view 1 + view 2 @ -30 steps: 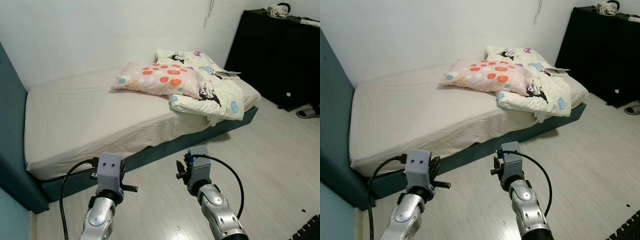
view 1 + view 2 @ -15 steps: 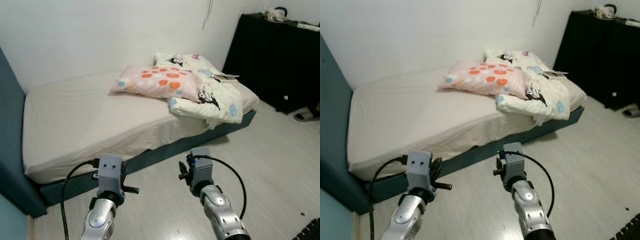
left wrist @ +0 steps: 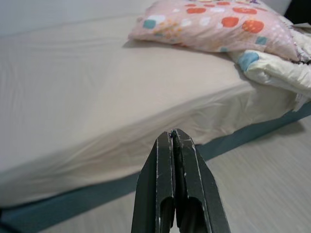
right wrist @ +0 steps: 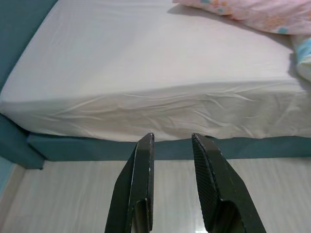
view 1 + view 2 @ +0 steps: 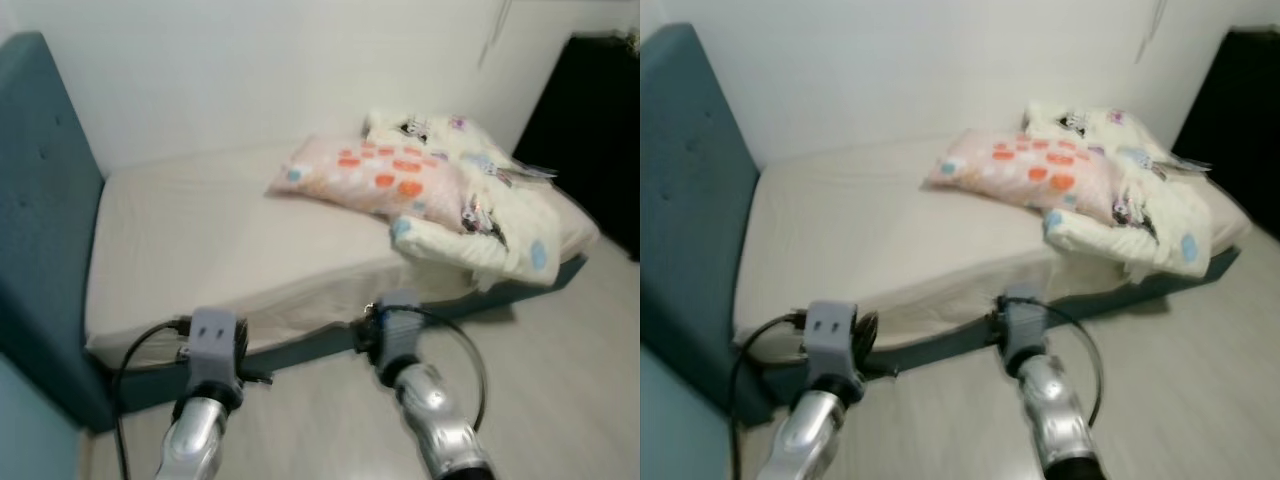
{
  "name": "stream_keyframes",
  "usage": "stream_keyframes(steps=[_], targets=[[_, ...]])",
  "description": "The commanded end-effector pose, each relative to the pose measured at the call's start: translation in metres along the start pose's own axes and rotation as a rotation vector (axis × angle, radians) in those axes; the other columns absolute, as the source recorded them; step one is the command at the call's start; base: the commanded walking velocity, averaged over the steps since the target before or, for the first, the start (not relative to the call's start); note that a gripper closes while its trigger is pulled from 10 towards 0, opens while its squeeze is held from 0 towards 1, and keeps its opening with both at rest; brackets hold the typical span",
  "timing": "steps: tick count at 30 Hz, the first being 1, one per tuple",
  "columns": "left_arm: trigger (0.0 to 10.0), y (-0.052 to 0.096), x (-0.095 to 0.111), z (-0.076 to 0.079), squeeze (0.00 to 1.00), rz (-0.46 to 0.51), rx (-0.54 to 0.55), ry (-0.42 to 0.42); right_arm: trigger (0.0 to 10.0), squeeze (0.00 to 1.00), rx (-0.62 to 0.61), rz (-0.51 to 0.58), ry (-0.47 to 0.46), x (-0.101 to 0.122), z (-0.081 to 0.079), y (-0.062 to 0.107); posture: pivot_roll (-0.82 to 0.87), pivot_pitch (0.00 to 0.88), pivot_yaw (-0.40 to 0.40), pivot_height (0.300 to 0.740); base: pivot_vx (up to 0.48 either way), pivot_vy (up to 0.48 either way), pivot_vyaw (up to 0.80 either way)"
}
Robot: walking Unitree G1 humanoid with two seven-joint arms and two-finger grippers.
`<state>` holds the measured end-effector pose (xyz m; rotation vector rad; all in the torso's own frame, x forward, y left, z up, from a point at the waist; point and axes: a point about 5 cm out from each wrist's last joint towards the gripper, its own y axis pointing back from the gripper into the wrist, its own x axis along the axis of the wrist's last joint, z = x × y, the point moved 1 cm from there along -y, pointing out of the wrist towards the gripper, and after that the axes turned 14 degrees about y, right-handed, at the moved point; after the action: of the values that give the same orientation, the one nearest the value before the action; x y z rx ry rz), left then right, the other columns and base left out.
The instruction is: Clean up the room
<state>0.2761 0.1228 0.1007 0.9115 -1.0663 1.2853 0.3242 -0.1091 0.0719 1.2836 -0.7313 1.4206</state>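
left wrist view: pillow [image 3: 214, 22] on bed [image 3: 82, 92], beyond left gripper [image 3: 174, 141].

Cloth bed, glossy floor, black claws

Ahead of the right gripper [image 4: 172, 141], a matt creased bedsheet [image 4: 160, 63] and soft spotted pillow [image 3: 218, 24]; below it a shiny wood-look floor [image 4: 73, 194].

Head views: looking down and forward, bed [image 5: 230, 240] at 12 o'clock. Wrist views: above mattress height, sharing bed's edge.
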Motion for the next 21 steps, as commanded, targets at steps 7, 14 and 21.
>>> stream_keyframes(steps=[7,14,21], targets=[[10.0,0.0009,-0.0045,0.0047,0.00,-0.017,-0.017,0.012,10.0,0.00,-0.025,-0.042,0.007,-0.0123,0.0096,0.0057,-0.06,0.089,-0.025,0.740,0.329,0.000,0.00],[10.0,0.0004,-0.0044,0.0047,0.00,-0.019,-0.018,0.009,10.0,0.00,-0.023,-0.037,0.009,-0.0121,0.0094,0.0057,-0.06,0.091,-0.025,0.740,0.328,0.000,0.00],[10.0,0.0006,-0.0043,0.0038,0.00,-0.018,-0.015,0.012,10.0,0.00,-0.039,-0.042,0.020,-0.0124,0.0123,0.0057,-0.06,0.092,-0.025,0.740,0.328,0.000,0.00]])
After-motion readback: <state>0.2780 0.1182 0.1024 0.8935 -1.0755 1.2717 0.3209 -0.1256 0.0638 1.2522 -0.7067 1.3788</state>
